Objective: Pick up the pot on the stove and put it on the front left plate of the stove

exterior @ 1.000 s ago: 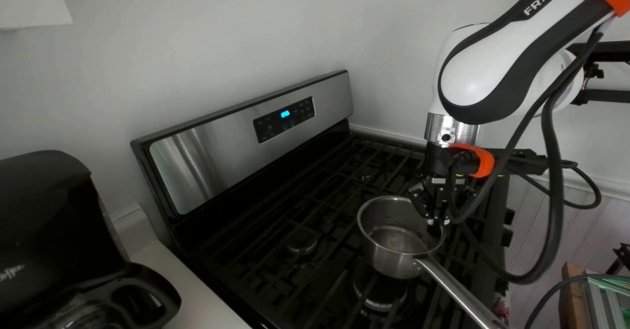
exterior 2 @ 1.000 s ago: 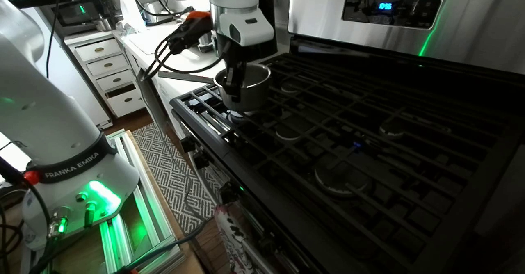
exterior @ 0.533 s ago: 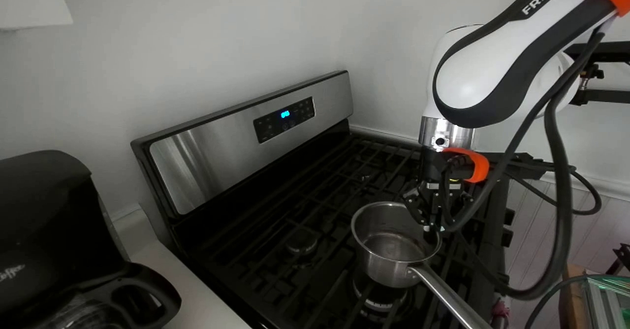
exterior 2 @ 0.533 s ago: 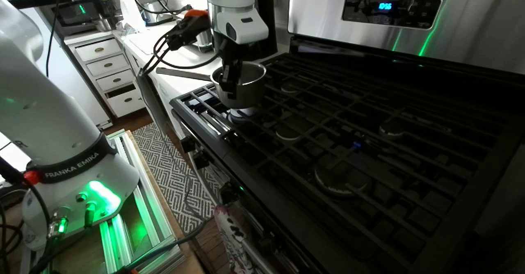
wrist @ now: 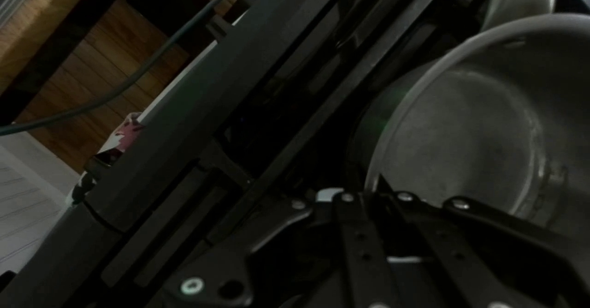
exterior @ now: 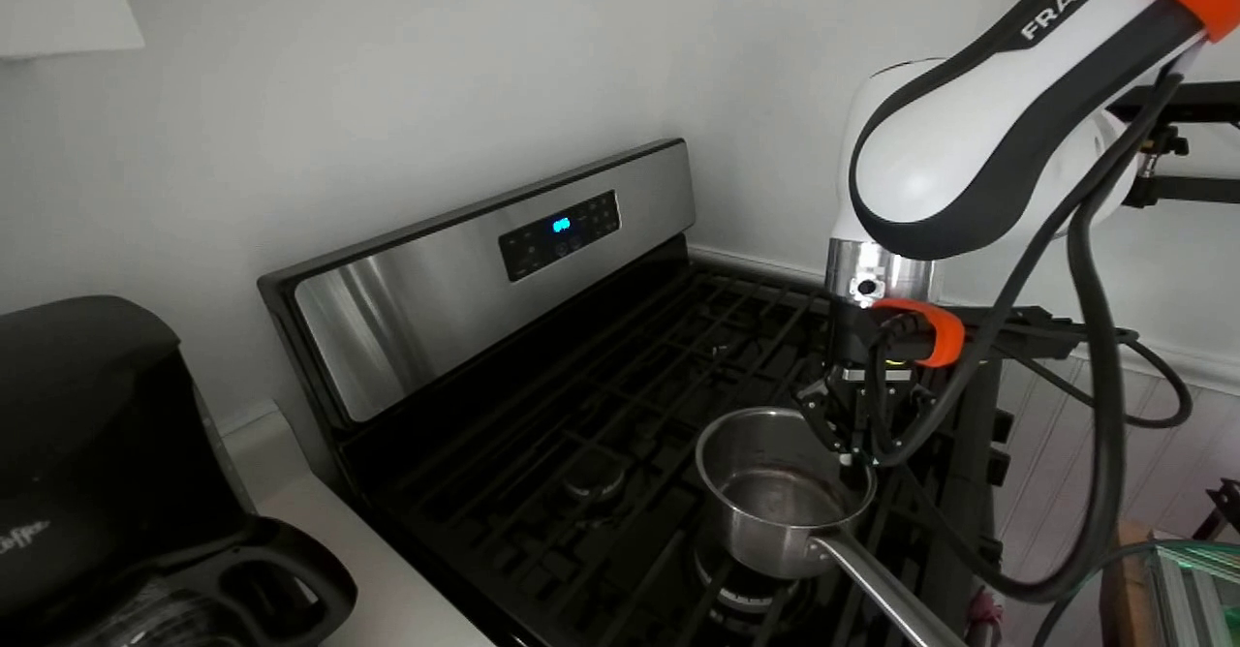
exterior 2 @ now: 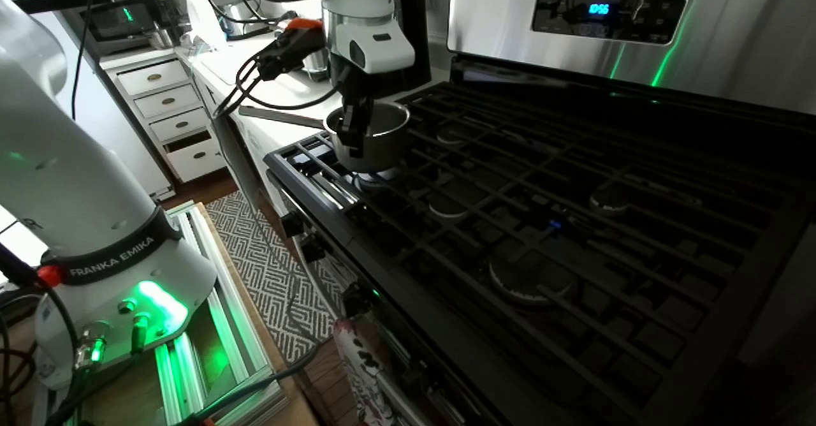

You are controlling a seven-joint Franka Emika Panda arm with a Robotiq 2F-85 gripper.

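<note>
The pot, a shiny steel saucepan, is over the front left part of the stove, which also shows in another exterior view. The pot also shows there and in the wrist view. Its handle points away over the stove's edge. My gripper is shut on the pot's rim, one finger inside and one outside; its fingertips show in the wrist view. The front left plate shows partly under the pot, also in an exterior view. I cannot tell whether the pot touches the grate.
A black coffee maker stands on the counter beside the stove. Other burners lie under the grates. A patterned towel hangs at the stove's front. A cable loop hangs from the arm.
The gripper and pot have moved slightly towards the stove's front left. The gripper has stayed shut on the rim.
</note>
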